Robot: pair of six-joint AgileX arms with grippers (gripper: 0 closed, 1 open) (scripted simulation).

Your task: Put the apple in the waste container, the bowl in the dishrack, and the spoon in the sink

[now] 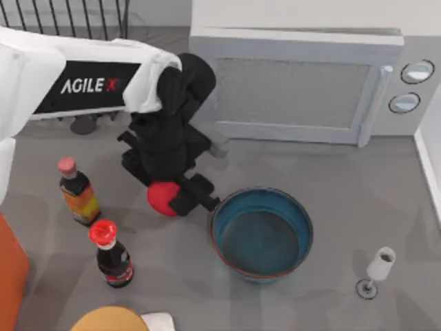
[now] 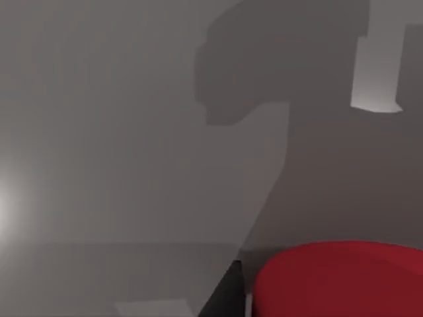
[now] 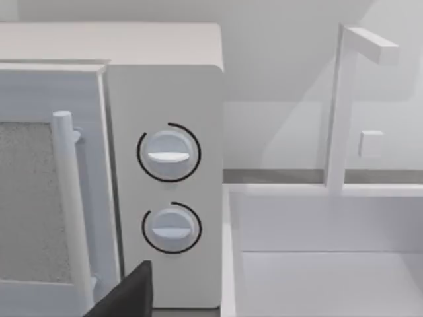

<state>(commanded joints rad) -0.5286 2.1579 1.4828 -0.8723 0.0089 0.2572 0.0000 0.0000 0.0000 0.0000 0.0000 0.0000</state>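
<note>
While the left gripper point(image 1: 180, 196) pinches the smooth, round red apple point(image 1: 161, 198) just left of the bowl point(image 1: 262, 234), the fruit sits above the matte grey counter point(image 1: 331, 179). The bowl is deep, teal-blue inside, thinly rimmed in reddish-brown. Behind it stands a boxy white microwave point(image 1: 303, 83); black wire dishrack point(image 1: 69, 17) bars rise far beyond the bowl's left.

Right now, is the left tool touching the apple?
Touching. In the top view the left tool has its dark fingers against the apple, beside the bowl; the left wrist view shows the apple close up.
</note>
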